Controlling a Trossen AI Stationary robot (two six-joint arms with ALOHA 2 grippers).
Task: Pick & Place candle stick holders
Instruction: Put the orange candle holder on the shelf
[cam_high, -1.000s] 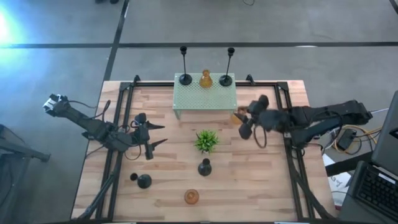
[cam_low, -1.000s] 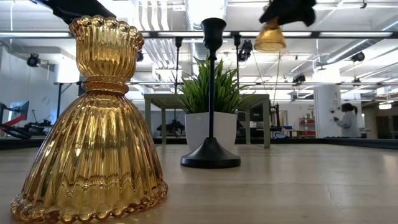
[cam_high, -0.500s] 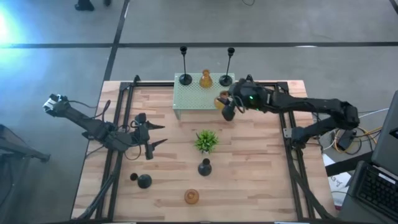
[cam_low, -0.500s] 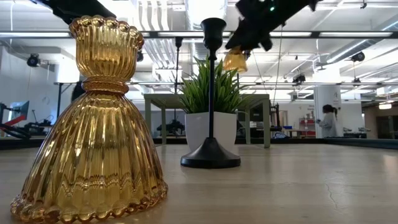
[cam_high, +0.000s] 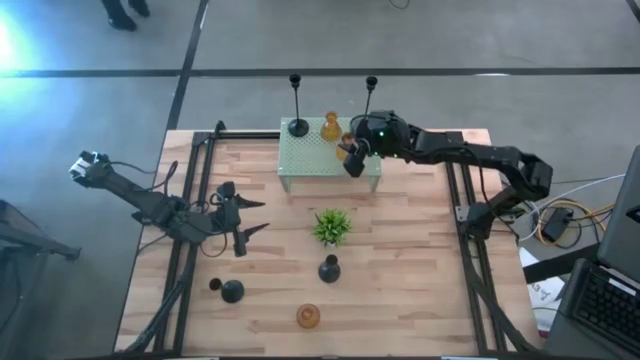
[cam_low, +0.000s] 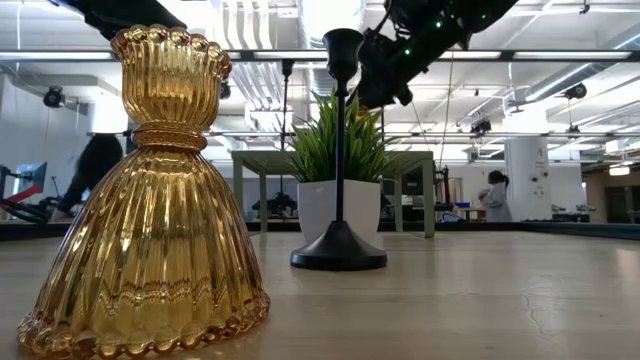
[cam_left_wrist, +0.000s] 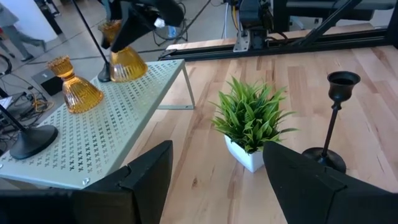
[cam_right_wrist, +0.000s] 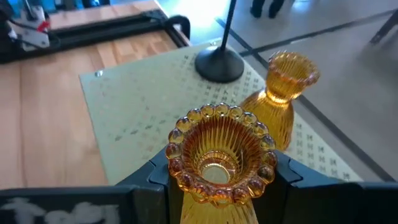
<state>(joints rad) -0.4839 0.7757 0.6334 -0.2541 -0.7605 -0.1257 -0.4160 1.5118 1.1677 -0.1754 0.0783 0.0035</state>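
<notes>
My right gripper is shut on an amber glass candle stick holder, close over the right part of the pale green perforated stand. I cannot tell whether its base touches the stand. A second amber holder and two tall black holders stand by their bases on the stand. Down on the table stand a black thin-stemmed holder, a black holder and a third amber holder. My left gripper waits open at the left, holding nothing. My right gripper pinches the amber holder's upper part, just under its scalloped cup rim, between its two fingers, one on each side. The fingers come slanting down from the table's right. The holder stays about upright, cup up, its skirt below the fingers.
A small green plant in a white pot stands mid-table, in front of the stand. Black frame rails run along the table's left, right and far sides. Bare wood lies to the plant's right. People move in the room behind.
My right gripper has carried the amber holder from the table's right side toward the far edge and leftward, coming over the green stand and sinking a little. The holder stays cup up in the fingers.
</notes>
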